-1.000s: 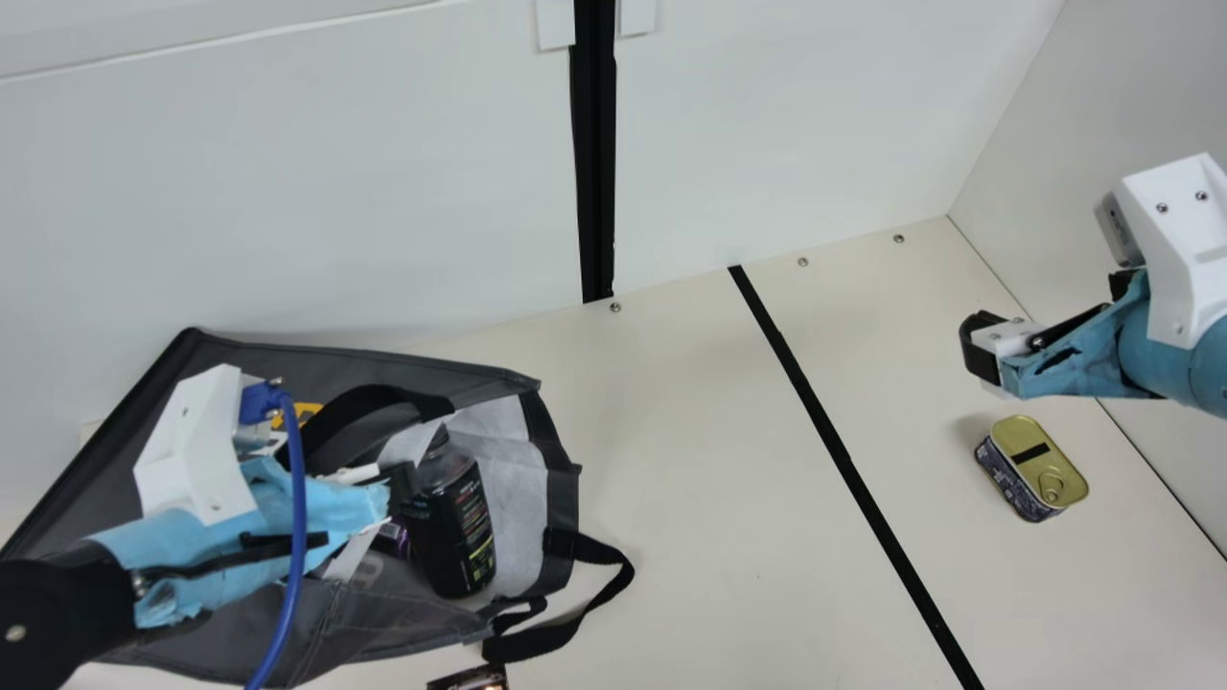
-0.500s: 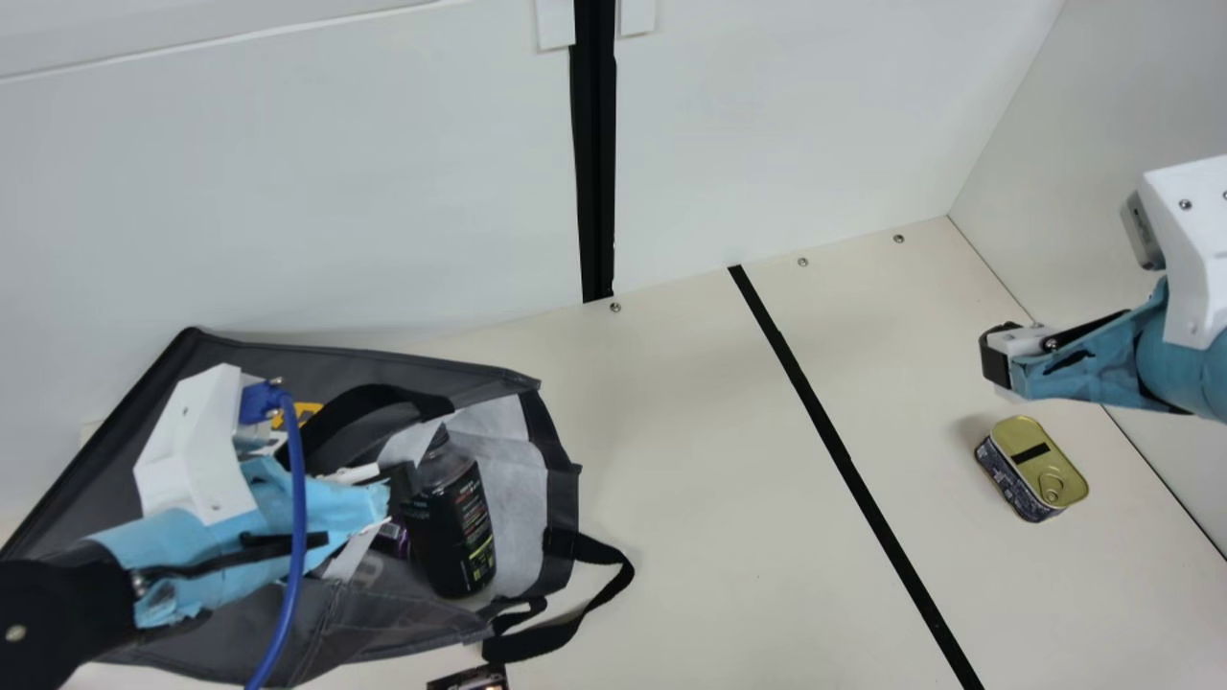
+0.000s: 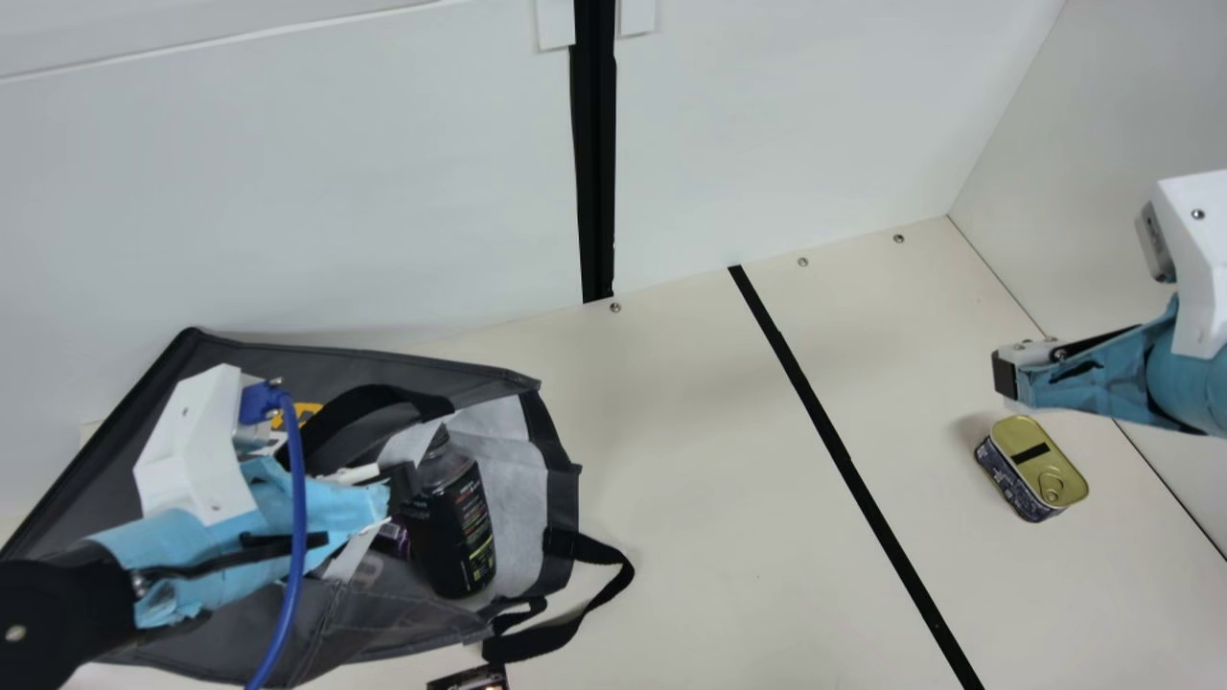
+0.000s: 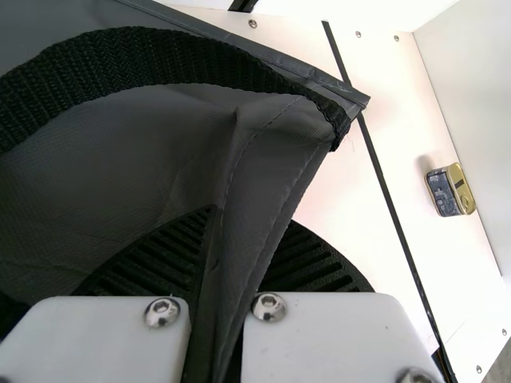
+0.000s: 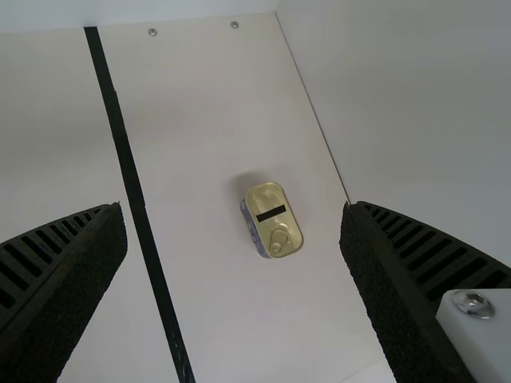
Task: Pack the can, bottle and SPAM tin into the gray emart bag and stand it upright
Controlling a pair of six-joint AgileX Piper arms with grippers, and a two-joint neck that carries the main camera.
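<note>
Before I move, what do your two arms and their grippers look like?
My left arm has light-blue wrapping, a white bracket, a black section and a blue cable. My right arm also has blue wrapping and a white bracket. The left gripper and right gripper have black ribbed fingers on white mounts with silver screws.

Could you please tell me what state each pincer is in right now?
Left pincer: closed on the gray fabric bag.
Right pincer: open, holding nothing.
</note>
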